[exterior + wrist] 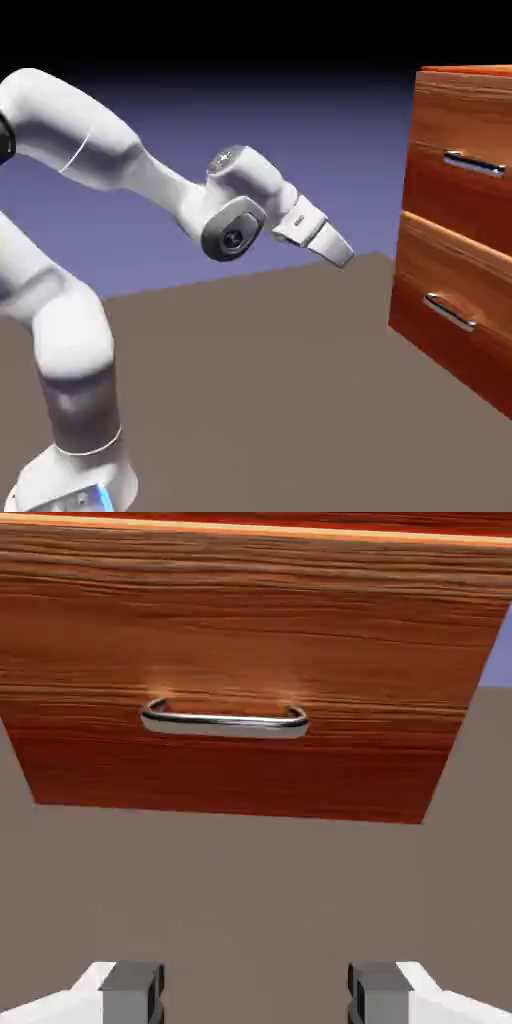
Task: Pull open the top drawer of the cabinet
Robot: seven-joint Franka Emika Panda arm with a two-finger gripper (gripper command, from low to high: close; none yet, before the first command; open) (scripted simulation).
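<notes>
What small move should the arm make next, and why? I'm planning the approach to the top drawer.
Probably raise the gripper and carry it toward the top drawer's handle. In the exterior view it hangs open, well short of the cabinet, tilted down at about the height between the two handles. The hand view centres on the lower drawer's handle, the wrong one.

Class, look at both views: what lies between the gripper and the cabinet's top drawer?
Nothing. In the exterior view, only bare tabletop and backdrop separate the open gripper from the top drawer. The hand view shows bare table before the cabinet.
</notes>
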